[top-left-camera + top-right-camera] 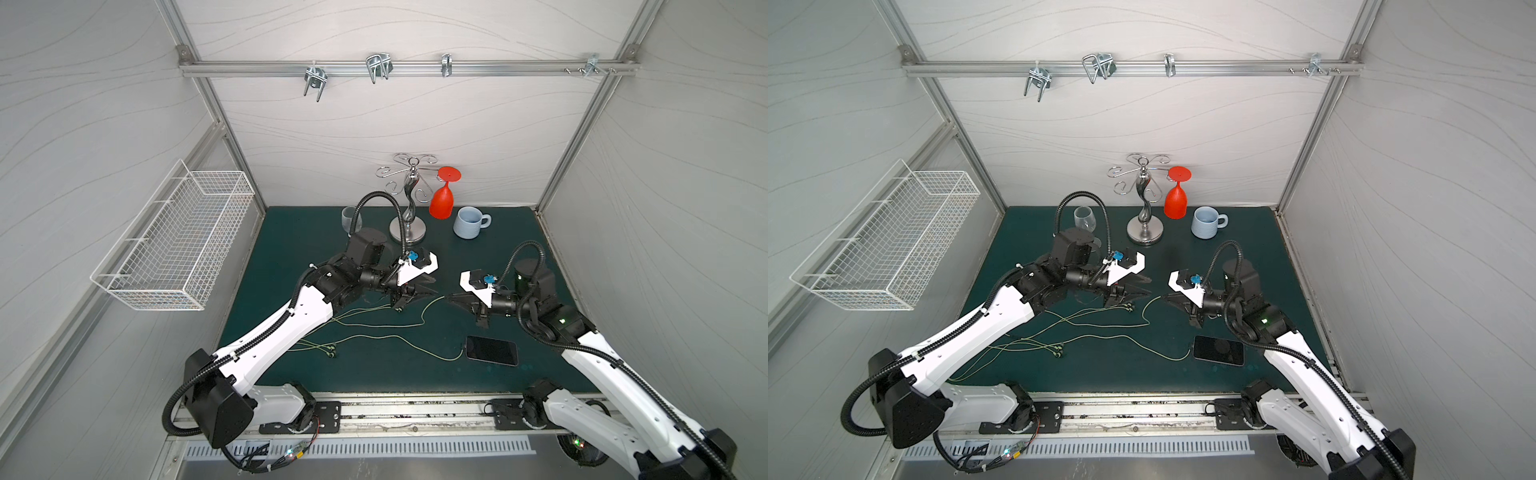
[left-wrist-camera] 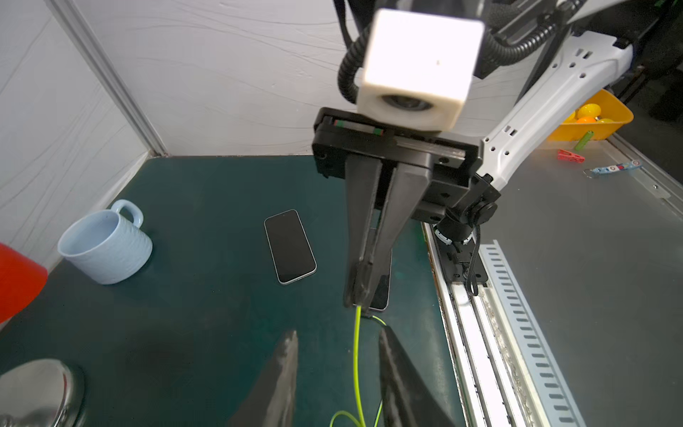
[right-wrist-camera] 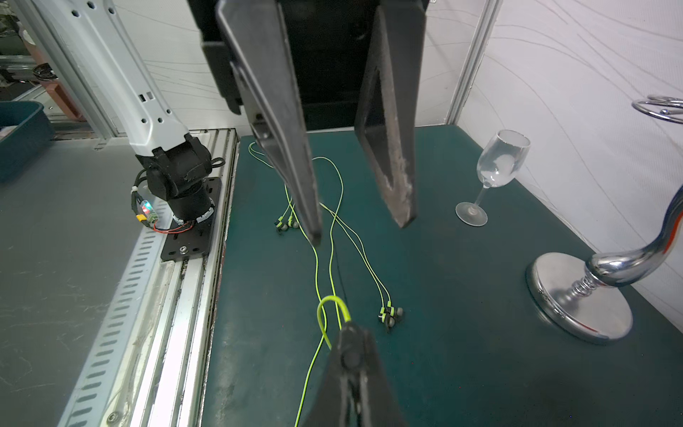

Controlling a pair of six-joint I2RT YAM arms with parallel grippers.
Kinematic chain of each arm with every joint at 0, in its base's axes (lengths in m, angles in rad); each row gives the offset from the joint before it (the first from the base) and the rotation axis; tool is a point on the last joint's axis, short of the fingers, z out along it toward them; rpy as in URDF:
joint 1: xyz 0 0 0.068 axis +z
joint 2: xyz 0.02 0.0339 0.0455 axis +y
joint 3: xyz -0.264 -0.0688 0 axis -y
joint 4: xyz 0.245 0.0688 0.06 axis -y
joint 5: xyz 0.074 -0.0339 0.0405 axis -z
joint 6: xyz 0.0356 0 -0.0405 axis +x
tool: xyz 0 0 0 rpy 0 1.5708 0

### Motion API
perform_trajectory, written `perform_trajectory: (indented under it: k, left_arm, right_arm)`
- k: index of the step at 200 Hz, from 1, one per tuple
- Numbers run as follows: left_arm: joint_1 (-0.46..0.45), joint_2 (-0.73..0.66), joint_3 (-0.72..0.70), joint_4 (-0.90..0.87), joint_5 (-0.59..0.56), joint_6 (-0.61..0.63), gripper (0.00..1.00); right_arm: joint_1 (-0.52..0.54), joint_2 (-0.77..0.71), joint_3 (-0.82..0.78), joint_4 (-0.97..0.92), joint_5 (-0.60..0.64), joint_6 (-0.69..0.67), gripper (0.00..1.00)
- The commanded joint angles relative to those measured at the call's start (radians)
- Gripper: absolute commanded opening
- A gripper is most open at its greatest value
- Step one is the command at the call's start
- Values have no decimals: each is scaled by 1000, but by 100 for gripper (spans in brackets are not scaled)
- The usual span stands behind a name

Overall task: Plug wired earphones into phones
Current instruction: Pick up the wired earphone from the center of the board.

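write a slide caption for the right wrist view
Closed right gripper pinches a loop of earphone cable; the left gripper hangs open opposite.

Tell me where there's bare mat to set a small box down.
Bare: the front strip of mat between the earbuds, the phone and the rail, and the back-left corner beside the wine glass. Crowded: the middle, where earphone cables sprawl around the left gripper and right gripper.
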Motion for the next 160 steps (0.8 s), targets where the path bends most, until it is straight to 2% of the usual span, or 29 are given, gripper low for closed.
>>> perform_trajectory:
  k: [1, 26, 51, 88, 160]
  left_arm:
    - [-18, 26, 43, -32, 0, 87, 33]
    - [-26, 43, 48, -46, -9, 93, 30]
    - [-34, 48, 44, -45, -29, 99, 21]
    - [-35, 57, 37, -49, -40, 101, 19]
    - [-51, 68, 36, -52, -72, 97, 20]
  right_arm:
    - [17, 14, 30, -15, -6, -69, 0]
    - [31, 28, 35, -13, -12, -75, 0]
    - [44, 40, 32, -10, -10, -77, 0]
    - [57, 59, 33, 0, -8, -79, 0]
    - [70, 80, 22, 48, -6, -58, 0]
